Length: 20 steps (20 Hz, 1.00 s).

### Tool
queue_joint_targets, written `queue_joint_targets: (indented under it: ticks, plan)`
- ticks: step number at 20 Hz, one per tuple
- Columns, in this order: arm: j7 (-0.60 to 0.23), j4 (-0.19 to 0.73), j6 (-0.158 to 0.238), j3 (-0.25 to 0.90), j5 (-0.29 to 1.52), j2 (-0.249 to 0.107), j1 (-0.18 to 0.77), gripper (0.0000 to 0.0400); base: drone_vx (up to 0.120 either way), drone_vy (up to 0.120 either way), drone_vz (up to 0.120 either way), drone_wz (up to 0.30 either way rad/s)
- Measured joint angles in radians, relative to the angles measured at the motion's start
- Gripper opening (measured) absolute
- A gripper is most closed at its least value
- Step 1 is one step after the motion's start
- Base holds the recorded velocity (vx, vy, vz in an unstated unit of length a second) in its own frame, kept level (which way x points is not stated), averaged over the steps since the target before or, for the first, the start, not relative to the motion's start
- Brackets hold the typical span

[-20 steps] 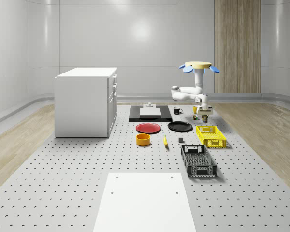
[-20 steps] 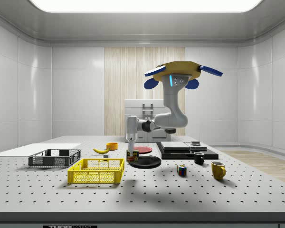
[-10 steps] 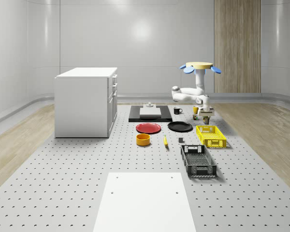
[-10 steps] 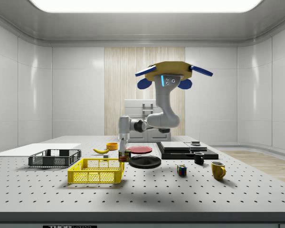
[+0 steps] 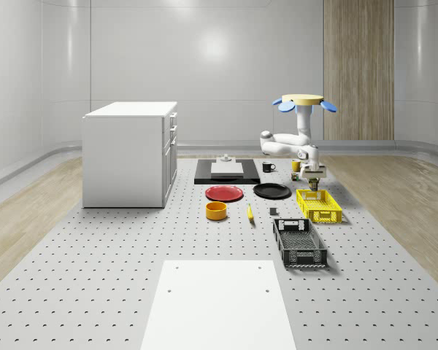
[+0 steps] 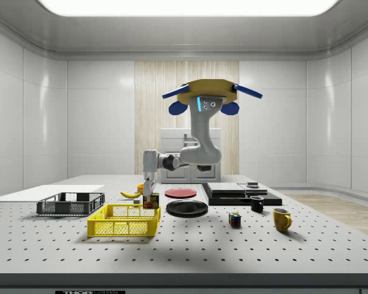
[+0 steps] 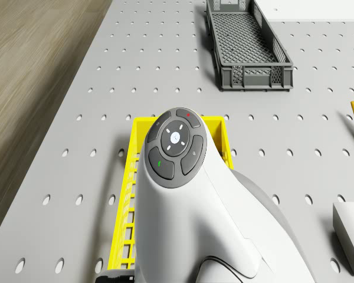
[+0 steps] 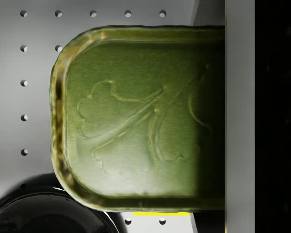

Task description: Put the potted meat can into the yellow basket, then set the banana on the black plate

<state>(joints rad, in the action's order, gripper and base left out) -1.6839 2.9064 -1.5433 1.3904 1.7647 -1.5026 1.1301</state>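
The drone (image 5: 304,100) hovers above the table beside the yellow basket (image 5: 319,205). Its arm reaches down, and the gripper (image 6: 150,192) is shut on the potted meat can (image 6: 151,200). The can hangs just above the basket's (image 6: 124,220) right end in the side view, the end nearest the black plate (image 6: 186,208). In the wrist view the can's green top (image 8: 140,116) lies against a finger (image 8: 240,116), with the black plate (image 8: 48,213) at one corner. The banana (image 5: 250,213) lies on the table in front of the black plate (image 5: 271,191).
A dark grey basket (image 5: 299,243) stands in front of the yellow one. A red plate (image 5: 224,193) and an orange bowl (image 5: 216,211) lie left of the banana. A white cabinet (image 5: 130,153), a black tray (image 5: 227,170), mugs (image 6: 281,218) and a cube (image 6: 235,219) stand around.
The drone and arm have shifted toward the side view's left, carrying the can from beside the black plate to above the yellow basket's right end.
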Motion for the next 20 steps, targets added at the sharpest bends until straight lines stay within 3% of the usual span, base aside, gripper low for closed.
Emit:
queue_joint_targets:
  ticks: [13,20]
  plan:
    - [-0.002,0.000,-0.013,0.002,-0.005,-0.013,0.003,0.0282,0.120,0.000,0.000,0.000]
    - [-0.003,-0.001,-0.018,0.003,-0.008,-0.020,0.004,0.0282,0.114,0.000,-0.080,0.000]
